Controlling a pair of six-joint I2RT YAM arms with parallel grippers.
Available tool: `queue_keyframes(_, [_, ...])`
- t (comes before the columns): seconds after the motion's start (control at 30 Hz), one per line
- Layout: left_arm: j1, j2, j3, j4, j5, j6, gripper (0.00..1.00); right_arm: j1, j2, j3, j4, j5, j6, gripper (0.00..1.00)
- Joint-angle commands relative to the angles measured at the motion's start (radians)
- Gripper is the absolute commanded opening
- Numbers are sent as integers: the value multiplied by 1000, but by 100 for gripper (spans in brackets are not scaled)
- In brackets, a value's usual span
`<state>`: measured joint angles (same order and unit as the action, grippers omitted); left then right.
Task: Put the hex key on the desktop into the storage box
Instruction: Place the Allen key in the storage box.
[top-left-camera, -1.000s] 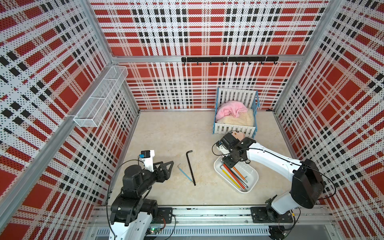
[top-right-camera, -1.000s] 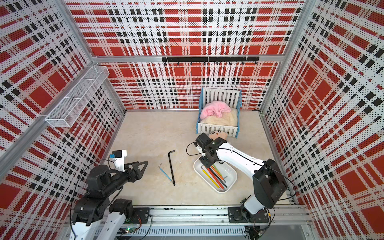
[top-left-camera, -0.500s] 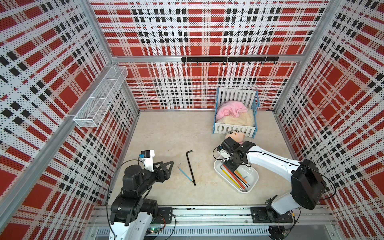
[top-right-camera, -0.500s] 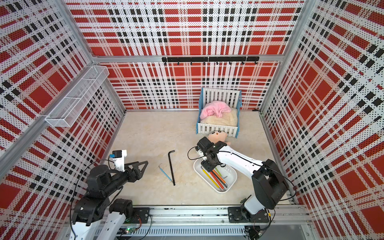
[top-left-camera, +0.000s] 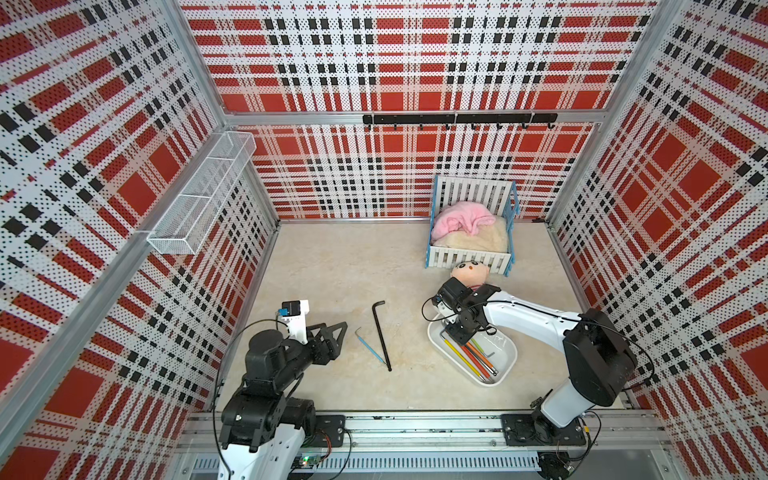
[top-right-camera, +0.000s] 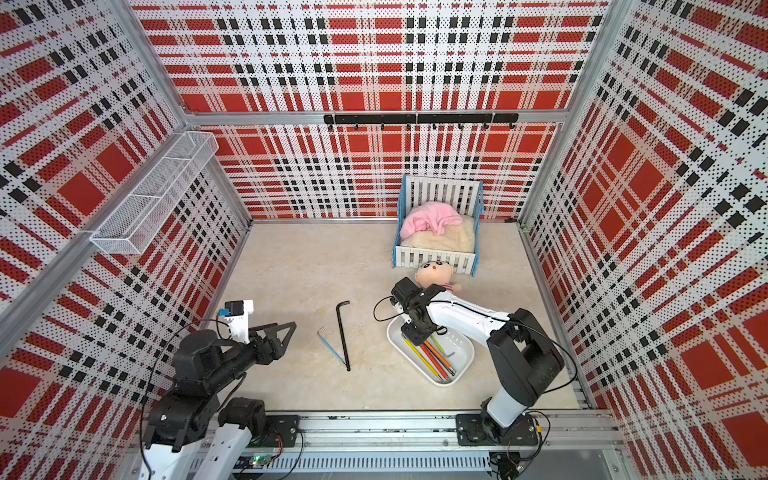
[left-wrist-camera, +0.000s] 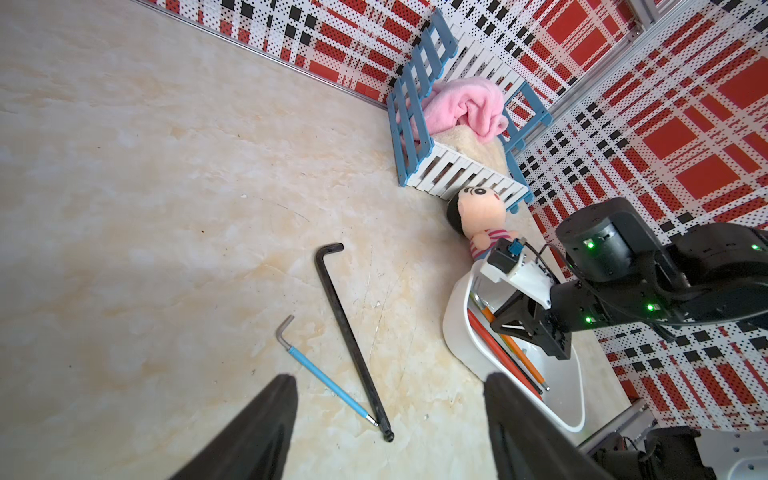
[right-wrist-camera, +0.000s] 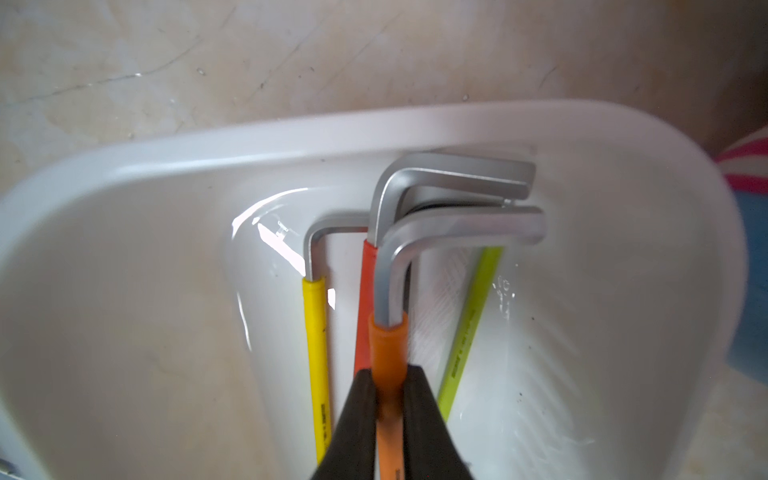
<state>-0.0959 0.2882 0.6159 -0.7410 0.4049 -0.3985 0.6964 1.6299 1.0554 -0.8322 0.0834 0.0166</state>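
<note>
Since a second ago the right gripper (right-wrist-camera: 390, 374) has sunk lower into the storage box (top-left-camera: 503, 345), clamped on the orange hex key (right-wrist-camera: 386, 345). The left gripper (left-wrist-camera: 390, 377) is unmoved, spread wide and empty. The black hex key (top-left-camera: 381, 334) and blue hex key (top-left-camera: 371, 348) lie on the desktop (top-left-camera: 332, 270), at nine o'clock from the box. The sleeve print (right-wrist-camera: 323, 411) is too small to read.

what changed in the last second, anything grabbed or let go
The right gripper, shut on the orange hex key, moved back toward the robot's base and down into the storage box. It has not let the key go. The left gripper stayed open and parked. The black hex key and blue hex key lie on the desktop as before.
</note>
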Motion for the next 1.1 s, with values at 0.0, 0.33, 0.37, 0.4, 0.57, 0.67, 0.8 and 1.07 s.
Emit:
queue_keyframes(0.0, [11, 0, -7, 20, 6, 13, 77, -14, 18, -2, 21, 16, 1, 0])
queue_keyframes(0.33, [12, 2, -7, 20, 8, 13, 76, -14, 59, 22, 3, 7, 29, 8])
queue_keyframes(0.37, [12, 2, -7, 19, 8, 13, 76, -14, 63, 25, 0, 10, 34, 9])
queue_keyframes(0.4, [12, 2, -7, 20, 8, 13, 76, -14, 63, 26, -2, 13, 36, 11])
queue_keyframes(0.57, [12, 0, -7, 20, 6, 13, 76, -14, 61, 42, -17, 26, 59, 16])
queue_keyframes(0.67, [12, 2, -7, 20, 6, 13, 76, -13, 52, 49, -25, 27, 73, 19])
queue_keyframes(0.8, [13, 2, -7, 20, 6, 13, 76, -13, 35, 61, -41, 34, 86, 23])
queue_keyframes(1.07, [15, 0, -7, 20, 6, 13, 76, -14, -12, 134, -78, 49, 130, 31])
